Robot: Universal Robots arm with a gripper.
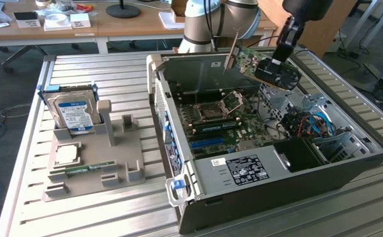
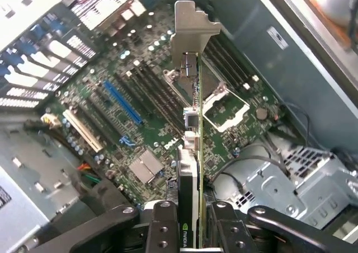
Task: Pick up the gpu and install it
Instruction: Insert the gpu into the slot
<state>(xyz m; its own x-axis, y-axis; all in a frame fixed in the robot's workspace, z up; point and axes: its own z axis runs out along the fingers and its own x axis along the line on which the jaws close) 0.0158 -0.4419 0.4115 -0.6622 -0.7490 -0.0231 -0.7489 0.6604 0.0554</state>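
On the exterior view's left, a grey moulded parts fixture [image 1: 122,148] is seen on the slatted metal table [image 1: 79,217], with a silver, blue-labelled hard drive [image 1: 72,111] stood upright in it. In the middle, a black metal computer case [image 1: 244,197] lies with its open side up, so that the green motherboard [image 1: 224,123] and its long blue expansion slots [image 1: 208,143] are exposed. Toward the exterior view's right, the gpu [image 1: 270,69], a thin flat card with a green board, a black shroud and a silvery bracket [image 1: 231,52], is held tilted in the air above the case, clear of the board. It is clamped by the black two-fingered gripper [image 1: 278,55], whose jaws are partly closed on its two faces. In the wrist view the gpu [image 2: 193,152] is seen edge-on between the fingers [image 2: 162,228], over the motherboard [image 2: 151,124]. The pick-up is judged done and the installation not yet. Seating is judged to call for the card's lower edge being squared to a slot, with the bracket toward the case's rear wall.
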